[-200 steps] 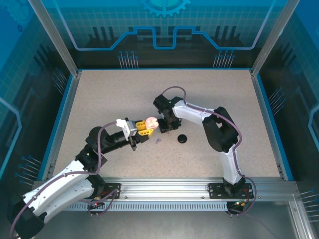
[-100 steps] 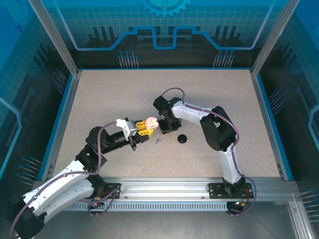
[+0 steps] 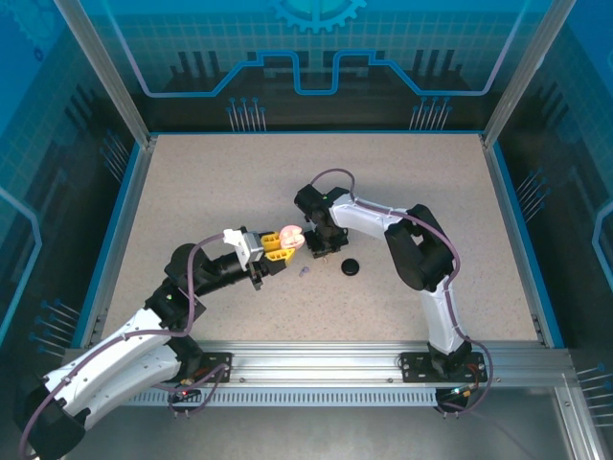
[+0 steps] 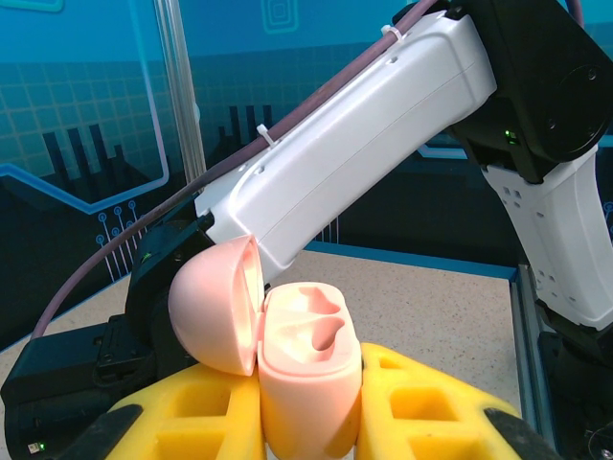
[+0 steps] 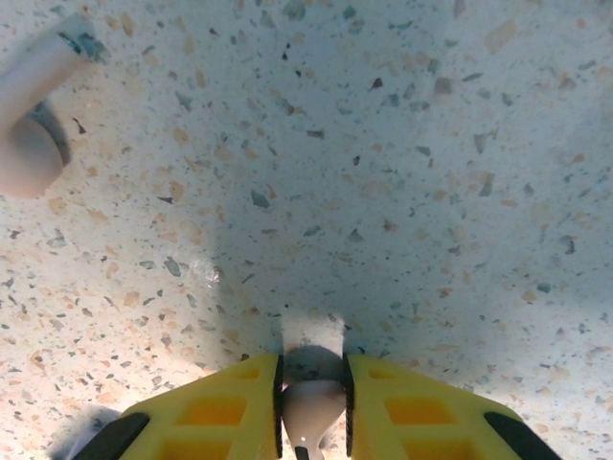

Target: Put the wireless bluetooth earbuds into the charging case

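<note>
**Step in hand: pick-up of an earbud.** The right end effector (image 5: 312, 383) stands low over the bench (image 3: 192, 192) near its middle. Its yellow fingers (image 5: 220, 407) are clamped on a pale earbud (image 5: 310, 407), and the stem projects forward from between them. Whether the earbud touches the surface cannot be told. A second pale earbud (image 5: 34, 125) lies loose on the bench nearby. It lies slightly toward the near edge. A black disc (image 3: 351, 267) sits beside it, toward the right edge.

**Case position.** The left end effector (image 4: 311, 412) is clamped on the pink charging case (image 4: 308, 345), holding it near the middle of the bench, just beside the right end effector. The lid (image 4: 215, 307) is swung open. Both cavities face upward and appear empty.

**Next move (judgement).** Lift the gripped earbud clear, carry it over the case, align the stem with one cavity and lower it in. The part is tiny, so a skewed grip risks a misfit or a drop.
</note>
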